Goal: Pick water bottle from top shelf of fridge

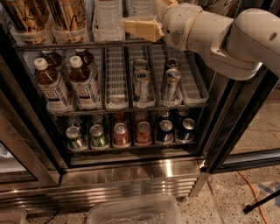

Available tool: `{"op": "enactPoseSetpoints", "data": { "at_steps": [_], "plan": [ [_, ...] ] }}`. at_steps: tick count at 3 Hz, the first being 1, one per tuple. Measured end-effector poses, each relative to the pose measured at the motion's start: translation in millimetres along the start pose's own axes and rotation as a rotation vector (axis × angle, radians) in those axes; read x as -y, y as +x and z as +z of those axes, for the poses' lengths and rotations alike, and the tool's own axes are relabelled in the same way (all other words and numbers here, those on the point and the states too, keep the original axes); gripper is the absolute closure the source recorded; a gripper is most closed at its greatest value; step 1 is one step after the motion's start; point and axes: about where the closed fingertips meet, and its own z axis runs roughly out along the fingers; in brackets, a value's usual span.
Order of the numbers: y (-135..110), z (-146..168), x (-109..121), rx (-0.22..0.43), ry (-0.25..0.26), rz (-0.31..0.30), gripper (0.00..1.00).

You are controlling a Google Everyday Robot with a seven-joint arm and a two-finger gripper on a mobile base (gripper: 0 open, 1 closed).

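The fridge (131, 175) stands open, with a black frame and a steel base. On its top shelf (65, 45) a clear ribbed water bottle (107, 13) stands in a plastic lane tray, cut off by the top edge. A second water bottle (141, 6) stands to its right. My gripper (139, 27), tan-tipped on a white arm reaching in from the right, is at the front of the top shelf. It is right in front of the second bottle's base and just right of the first bottle.
Tall printed cans (26, 15) fill the top shelf's left. The middle rack holds brown tea bottles (48, 83) and slim silver cans (141, 83). The lower rack holds short cans (120, 133). A clear plastic bin (135, 212) and an orange cable (251, 188) lie on the floor.
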Motion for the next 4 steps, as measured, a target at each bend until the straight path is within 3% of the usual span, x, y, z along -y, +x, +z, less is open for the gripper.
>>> {"op": "enactPoseSetpoints", "data": {
  "at_steps": [1,2,4],
  "plan": [
    [0.7,10.1,-5.3,-0.002,-0.031,0.001,0.28],
    [0.9,17.4,-11.1,-0.001,-0.057,0.004,0.40],
    [0.8,17.4,-11.2,-0.001,-0.057,0.004,0.83]
  ]
}}
